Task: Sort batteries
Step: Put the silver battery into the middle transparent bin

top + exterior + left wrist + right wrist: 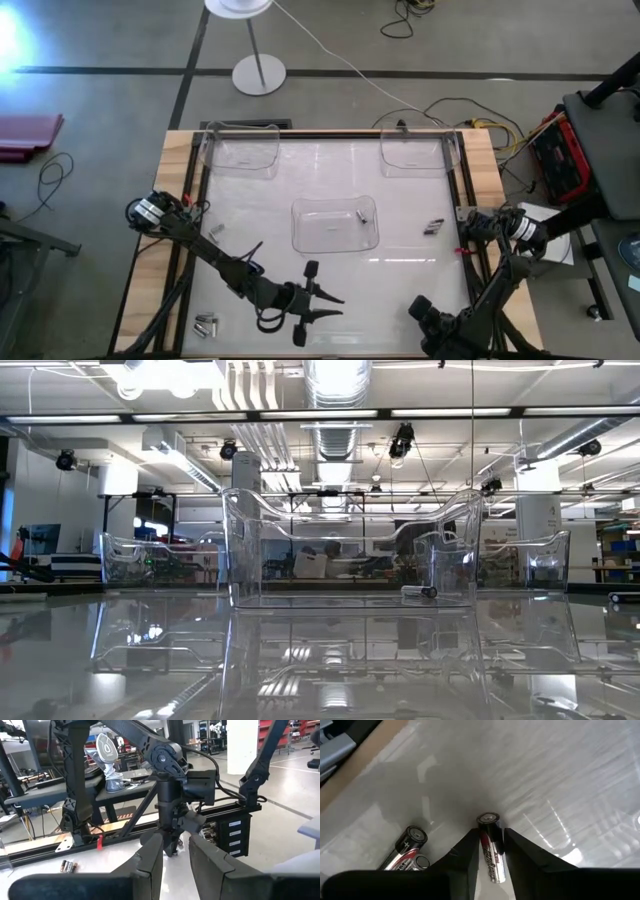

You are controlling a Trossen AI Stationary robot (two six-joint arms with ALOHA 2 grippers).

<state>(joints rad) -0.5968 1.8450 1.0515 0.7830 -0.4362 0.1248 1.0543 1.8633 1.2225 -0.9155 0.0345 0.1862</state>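
My right gripper (489,836) is at the table's near right and is shut on a silver, black and red battery (491,851). Two more batteries (406,846) lie on the table next to it. My left gripper (322,303) hovers open near the table's near middle, holding nothing. One battery (362,215) lies inside the clear middle tray (335,243); the low view shows this battery (420,592) on the tray's floor. Other batteries lie at the near left (205,323) and at the right (432,227). My right gripper pinches the battery's long sides (492,857) between its two fingers. The battery lies along the fingers, and its capped end (488,819) sticks out past the fingertips. Whether it is lifted clear of the table I cannot tell.
Two clear trays stand at the far edge, one left (240,150) and one right (415,150). A black frame (462,200) borders the glossy white table. The right arm's base (170,785) stands in front of my left gripper's view.
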